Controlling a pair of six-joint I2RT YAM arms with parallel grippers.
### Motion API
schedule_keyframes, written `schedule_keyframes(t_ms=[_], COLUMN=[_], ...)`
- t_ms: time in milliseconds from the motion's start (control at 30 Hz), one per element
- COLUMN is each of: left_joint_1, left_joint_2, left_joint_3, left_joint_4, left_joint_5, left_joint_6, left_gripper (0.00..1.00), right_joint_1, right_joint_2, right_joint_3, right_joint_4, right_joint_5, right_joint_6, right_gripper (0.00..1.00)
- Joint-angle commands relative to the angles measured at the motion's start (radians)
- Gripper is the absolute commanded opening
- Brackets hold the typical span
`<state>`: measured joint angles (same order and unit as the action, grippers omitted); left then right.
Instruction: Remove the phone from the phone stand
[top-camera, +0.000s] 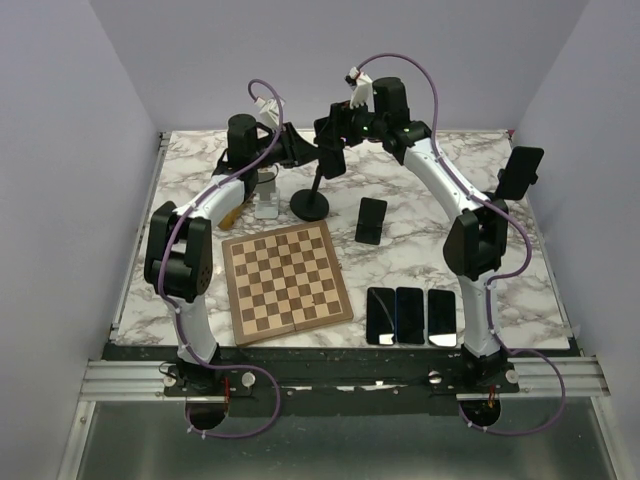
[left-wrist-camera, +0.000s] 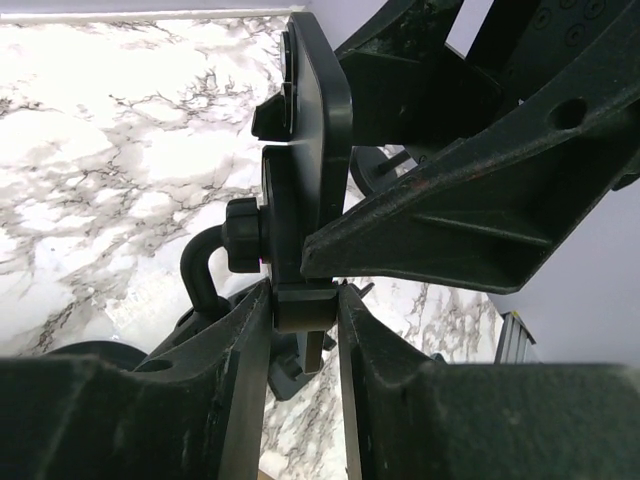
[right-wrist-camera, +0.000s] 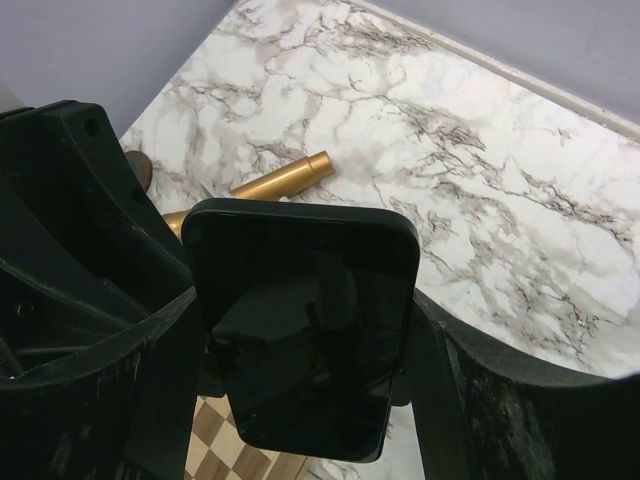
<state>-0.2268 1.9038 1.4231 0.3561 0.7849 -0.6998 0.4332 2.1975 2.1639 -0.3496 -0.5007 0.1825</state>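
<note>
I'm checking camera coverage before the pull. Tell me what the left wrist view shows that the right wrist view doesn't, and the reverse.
Left wrist only: the stand from the side, with its knob and curved neck, and the left claw closed on its lower bracket. Right wrist only: the dark screen of the phone face-on, a gold tube lying on the table, and a chessboard corner. Both: the phone, edge-on in the left view, the right claw gripping it, and the marble table.

left claw (left-wrist-camera: 303, 308) clamped, right claw (right-wrist-camera: 300, 340) clamped, both arms arched forward
</note>
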Motion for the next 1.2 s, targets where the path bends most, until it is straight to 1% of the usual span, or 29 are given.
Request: schedule_keyframes(t_ms=[0,67,133,200,300,367,400,500,600,700,767,900,1067,1167], left_joint_1=[-0.014,-0.016,-0.014,-0.010,0.014,0.031,0.039,0.053,0.055,0.057,0.061,0.071,0.087,0.091], left_joint_2=[0.028,0.036,0.045,0.050,0.049,0.046,0.042,0.055,0.073,0.074,0.075,0.083,0.087,0.089], left_joint_3=[0.061,0.072,0.081,0.083,0.049,0.027,0.019,0.025,0.043,0.036,0.027,0.023,0.007,0.005], left_joint_4=[-0.048,-0.058,-0.076,-0.096,-0.054,-0.038,-0.038,-0.032,-0.035,-0.036,-0.028,-0.068,-0.071,-0.052], left_joint_5=[-0.012,-0.012,-0.013,-0.016,0.008,0.023,0.032,0.088,0.138,0.145,0.143,0.104,0.086,0.099], left_joint_6=[0.011,0.010,0.011,0.012,-0.022,-0.027,-0.018,-0.024,-0.026,-0.020,-0.024,-0.015,-0.004,-0.009], left_gripper=[0.34,0.24,0.10,0.00,0.00,0.00,0.00,0.00,0.00,0.00,0.00,0.00,0.00,0.00], right_joint_1=[0.030,0.046,0.058,0.059,0.059,0.055,0.049,0.032,-0.005,-0.020,-0.026,-0.030,-0.050,-0.056], right_joint_2=[0.001,-0.002,-0.011,-0.032,-0.098,-0.115,-0.117,-0.125,-0.093,-0.036,-0.024,-0.022,-0.028,-0.021], right_joint_3=[0.049,0.052,0.049,0.016,-0.079,-0.091,-0.089,-0.099,-0.060,0.027,0.035,0.027,0.016,0.035], right_joint_4=[-0.025,-0.032,-0.035,-0.016,0.062,0.067,0.067,0.080,0.066,-0.002,0.003,0.017,0.059,0.055], right_joint_5=[0.034,0.091,0.166,0.244,0.335,0.374,0.365,0.287,0.128,0.006,-0.070,-0.158,-0.291,-0.316], right_joint_6=[0.023,0.005,-0.009,-0.010,-0.035,-0.060,-0.070,-0.106,-0.096,-0.087,-0.057,-0.025,0.021,0.032], right_gripper=[0.01,0.01,0.01,0.01,0.01,0.01,0.01,0.01,0.01,0.01,0.01,0.01,0.01,0.01])
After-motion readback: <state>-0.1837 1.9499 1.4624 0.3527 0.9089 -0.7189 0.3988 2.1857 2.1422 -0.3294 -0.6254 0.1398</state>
